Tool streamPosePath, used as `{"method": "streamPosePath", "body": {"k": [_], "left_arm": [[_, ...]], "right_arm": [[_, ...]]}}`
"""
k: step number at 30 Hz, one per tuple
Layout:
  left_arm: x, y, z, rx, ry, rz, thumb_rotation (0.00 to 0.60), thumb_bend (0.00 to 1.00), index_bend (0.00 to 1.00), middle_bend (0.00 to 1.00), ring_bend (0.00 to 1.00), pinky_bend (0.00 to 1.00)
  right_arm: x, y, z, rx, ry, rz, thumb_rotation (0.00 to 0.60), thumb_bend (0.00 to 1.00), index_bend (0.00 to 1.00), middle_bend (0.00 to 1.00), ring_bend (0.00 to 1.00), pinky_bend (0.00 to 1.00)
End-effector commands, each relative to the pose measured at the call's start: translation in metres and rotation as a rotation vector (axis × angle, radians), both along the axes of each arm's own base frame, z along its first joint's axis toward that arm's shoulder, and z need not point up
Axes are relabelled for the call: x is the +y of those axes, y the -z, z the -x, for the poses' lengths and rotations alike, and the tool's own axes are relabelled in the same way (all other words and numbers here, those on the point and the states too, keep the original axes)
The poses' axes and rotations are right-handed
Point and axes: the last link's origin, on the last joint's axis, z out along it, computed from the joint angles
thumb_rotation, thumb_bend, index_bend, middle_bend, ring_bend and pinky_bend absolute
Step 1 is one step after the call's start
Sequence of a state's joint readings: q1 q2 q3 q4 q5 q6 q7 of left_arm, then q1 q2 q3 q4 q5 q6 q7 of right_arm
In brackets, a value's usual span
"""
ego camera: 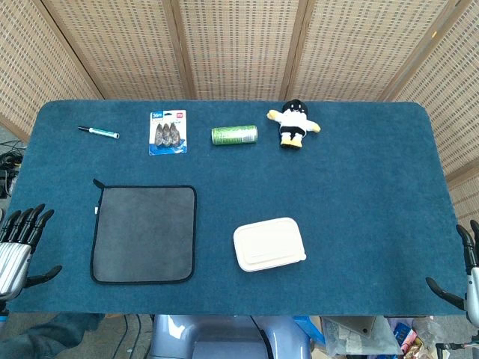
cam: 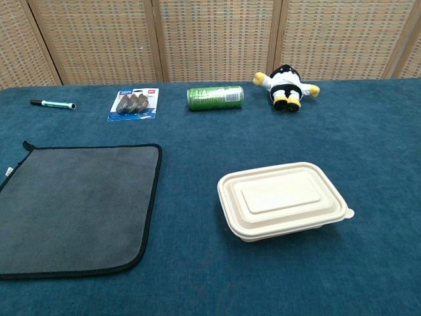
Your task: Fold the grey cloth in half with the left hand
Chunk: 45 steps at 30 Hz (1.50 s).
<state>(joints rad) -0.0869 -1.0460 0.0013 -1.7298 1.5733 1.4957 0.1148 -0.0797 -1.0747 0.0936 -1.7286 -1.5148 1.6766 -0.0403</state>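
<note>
grey cloth [ego camera: 144,234] lies flat and unfolded near the front-left corner of the table [ego camera: 359,187], black-trimmed, hang loop at its rear-left corner. my left hand [ego camera: 16,243] is off the table's left edge, just beside the cloth's front-left area, not touching it; fingers apart, holding nothing. right hand [ego camera: 465,278] is barely in frame at the front-right corner, empty, fingers look spread. chest view shows neither hand.

fold not started as far as i can judge.

risks from here:
- cloth is thin and flush on the felt-like surface, so fingers may slide over the edge without picking it up, or drag the whole cloth and bunch it.
- pinching only one corner would give a skewed diagonal fold.
- takeout box [ego camera: 269,244] sits near the cloth's right edge; folding left-to-right with too much carry could bump it.
- marker [ego camera: 99,132], blister pack [ego camera: 167,132], green can [ego camera: 234,134], plush toy [ego camera: 293,123] sit along the rear edge, well apart, low risk.
</note>
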Motion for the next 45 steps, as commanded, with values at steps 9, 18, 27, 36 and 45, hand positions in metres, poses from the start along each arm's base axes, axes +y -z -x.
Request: {"method": "streamPosePath", "body": {"k": [9, 18, 27, 36, 45], "left_arm": [[0.008, 0.005, -0.002, 0.007, 0.019, 0.018, 0.6, 0.15, 0.0, 0.0, 0.0, 0.0], [0.072, 0.038, -0.027, 0.187, 0.236, 0.156, 0.6, 0.16, 0.0, 0.0, 0.0, 0.0], [0.139, 0.094, -0.078, 0.424, 0.616, 0.361, 0.6, 0.16, 0.15, 0.0, 0.0, 0.0], [0.163, 0.138, -0.109, 0.551, 0.745, 0.505, 0.6, 0.16, 0.21, 0.0, 0.0, 0.0], [0.176, 0.17, -0.138, 0.684, 0.797, 0.591, 0.6, 0.24, 0.22, 0.0, 0.0, 0.0]], "right_arm": [[0.0, -0.001, 0.001, -0.002, 0.005, 0.004, 0.6, 0.0, 0.0, 0.0, 0.0, 0.0], [-0.009, -0.002, 0.011, 0.001, 0.059, 0.01, 0.6, 0.0, 0.0, 0.0, 0.0, 0.0], [-0.019, -0.003, 0.022, 0.009, 0.118, 0.023, 0.6, 0.0, 0.0, 0.0, 0.0, 0.0], [-0.027, -0.004, 0.035, 0.012, 0.18, 0.031, 0.6, 0.0, 0.0, 0.0, 0.0, 0.0], [-0.031, -0.008, 0.046, 0.009, 0.227, 0.042, 0.6, 0.0, 0.0, 0.0, 0.0, 0.0]]}}
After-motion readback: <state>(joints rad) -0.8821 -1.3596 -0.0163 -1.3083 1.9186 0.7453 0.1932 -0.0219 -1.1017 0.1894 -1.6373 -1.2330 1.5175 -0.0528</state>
